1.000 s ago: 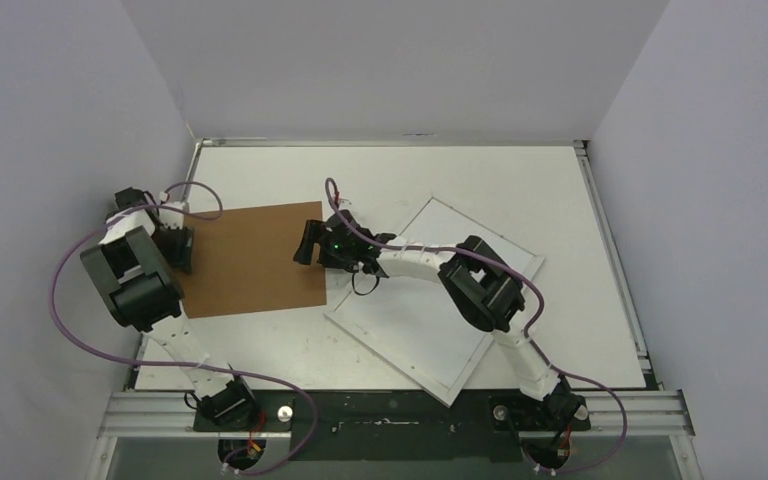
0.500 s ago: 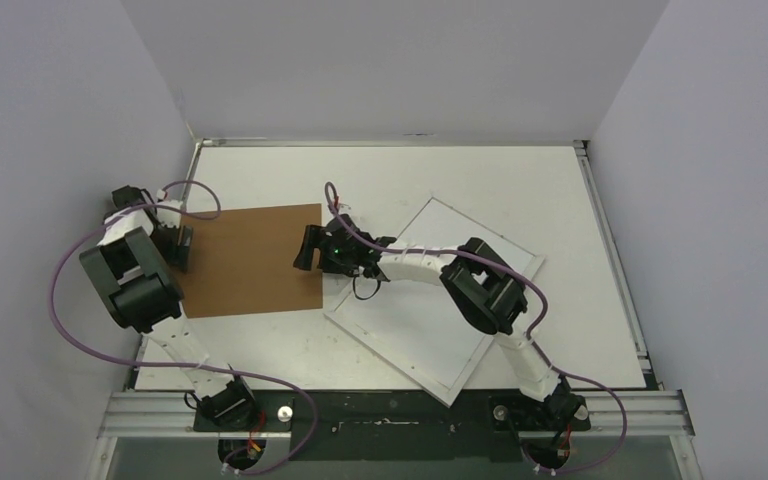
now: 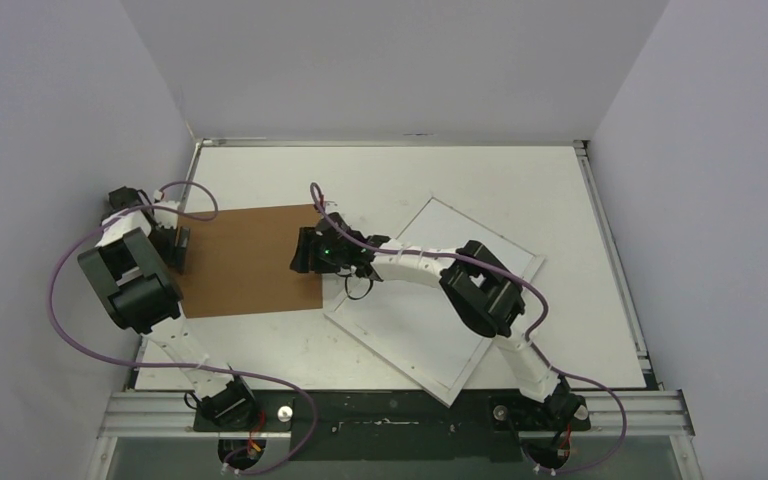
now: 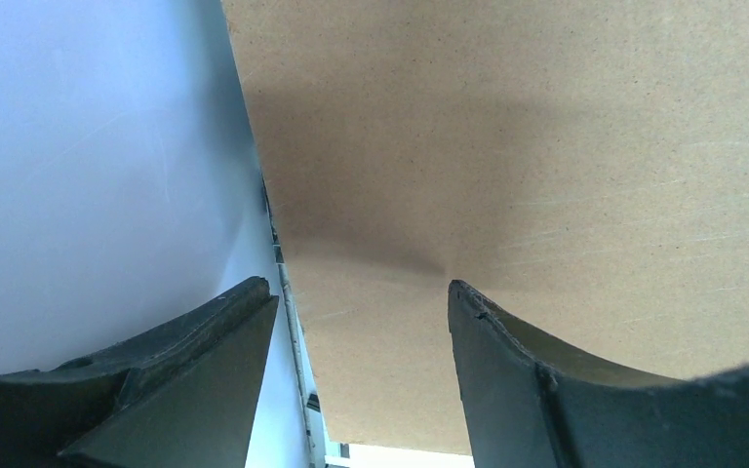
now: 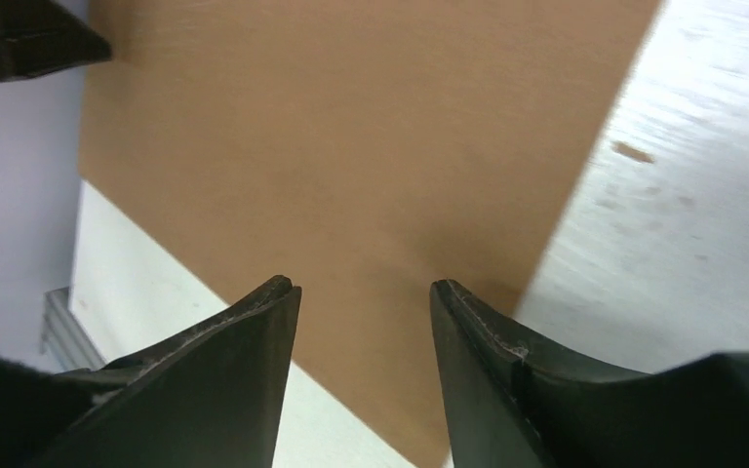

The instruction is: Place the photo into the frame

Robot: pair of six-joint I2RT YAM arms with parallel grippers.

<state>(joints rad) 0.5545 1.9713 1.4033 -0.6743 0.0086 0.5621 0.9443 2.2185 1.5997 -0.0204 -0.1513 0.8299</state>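
Observation:
The photo is not in view. The white frame (image 3: 415, 335) lies tilted on the table right of centre, with the right arm crossing over it. A brown backing board (image 3: 245, 262) lies flat to its left. My left gripper (image 3: 182, 250) is open at the board's left edge. In the left wrist view that edge runs between the left gripper's (image 4: 361, 288) fingers. My right gripper (image 3: 303, 252) is open over the board's right edge. Its fingers (image 5: 254, 331) are apart above the board (image 5: 351, 127) near a corner, with nothing between them.
The enclosure's left wall (image 4: 59, 146) stands close beside the left gripper. White walls close the table's back and both sides. A metal rail (image 3: 400, 410) with both arm bases runs along the near edge. Bare white table (image 5: 683, 175) shows beside the board.
The right gripper has slid a little left onto the board's right edge, and its jaws have narrowed. The left gripper has barely moved.

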